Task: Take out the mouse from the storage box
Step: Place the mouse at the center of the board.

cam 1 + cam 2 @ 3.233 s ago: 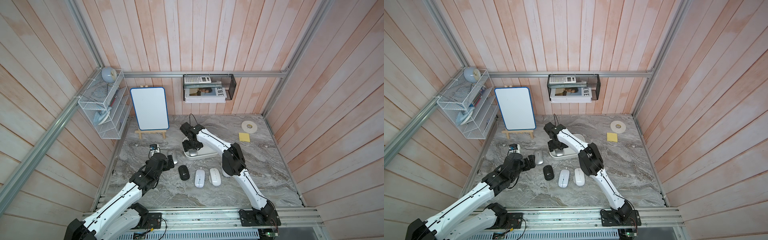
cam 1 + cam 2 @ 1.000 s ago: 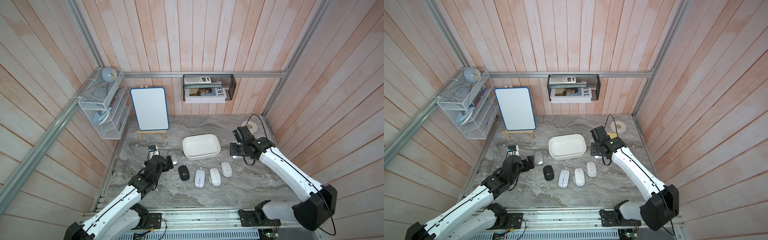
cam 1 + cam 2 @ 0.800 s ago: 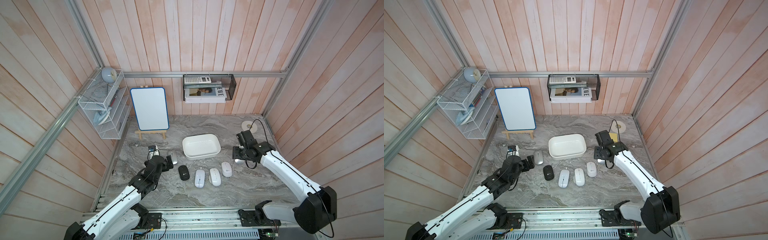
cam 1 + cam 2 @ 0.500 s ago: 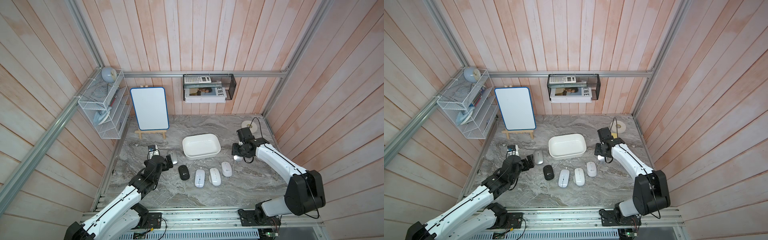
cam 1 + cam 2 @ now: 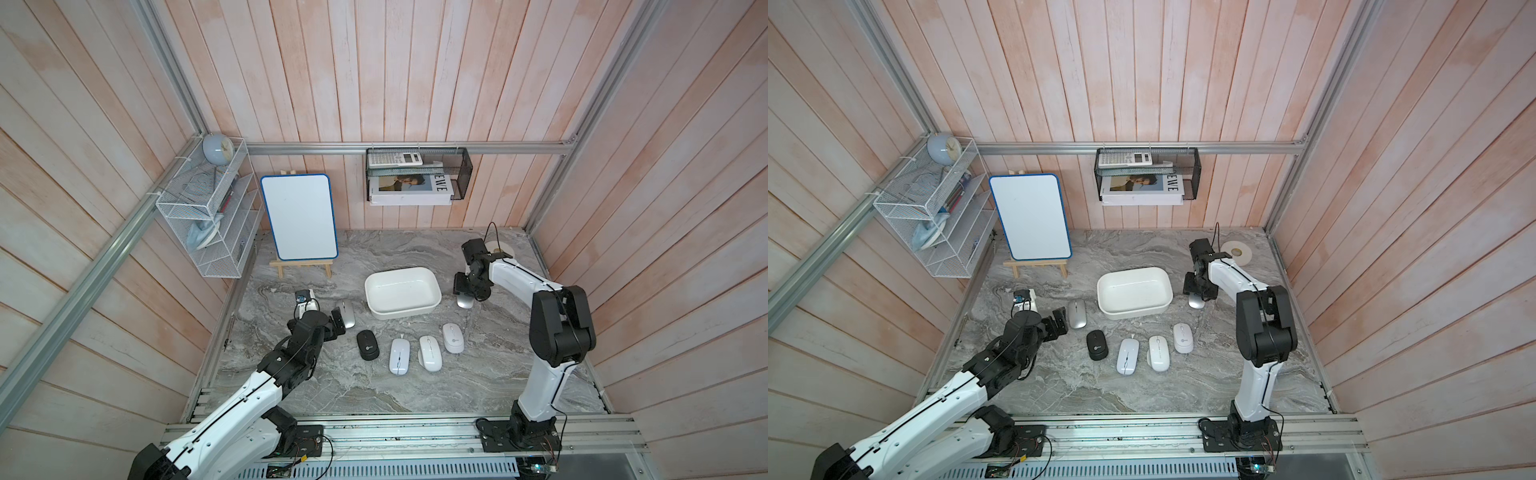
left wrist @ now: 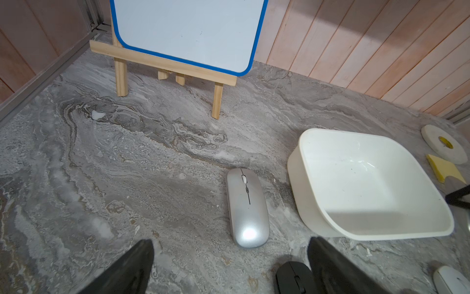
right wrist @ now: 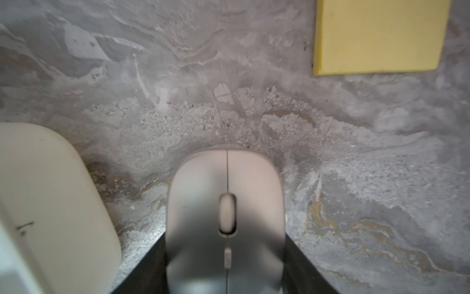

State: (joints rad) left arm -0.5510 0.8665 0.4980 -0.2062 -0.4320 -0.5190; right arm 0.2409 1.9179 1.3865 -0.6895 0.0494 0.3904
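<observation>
Right gripper (image 5: 466, 293): your jaws are clamped on the sides of the grey mouse (image 7: 226, 183), its wheel end pointing out past the fingers.
Grey mouse: outside the box (image 5: 403, 314), just beside its right end. You cannot tell whether it touches the table (image 5: 478, 386).
Box: upright, mid-table.
Left gripper (image 5: 338, 321): your jaws stand wide and hold nothing, well above the table, just short of the silver mouse (image 6: 246, 208).
Row: the black mouse (image 5: 367, 345) and three white mice (image 5: 399, 356) (image 5: 430, 353) (image 5: 453, 338) lie in front of the box.
Note (image 7: 379, 35): yellow, flat on the table beyond the grey mouse.
</observation>
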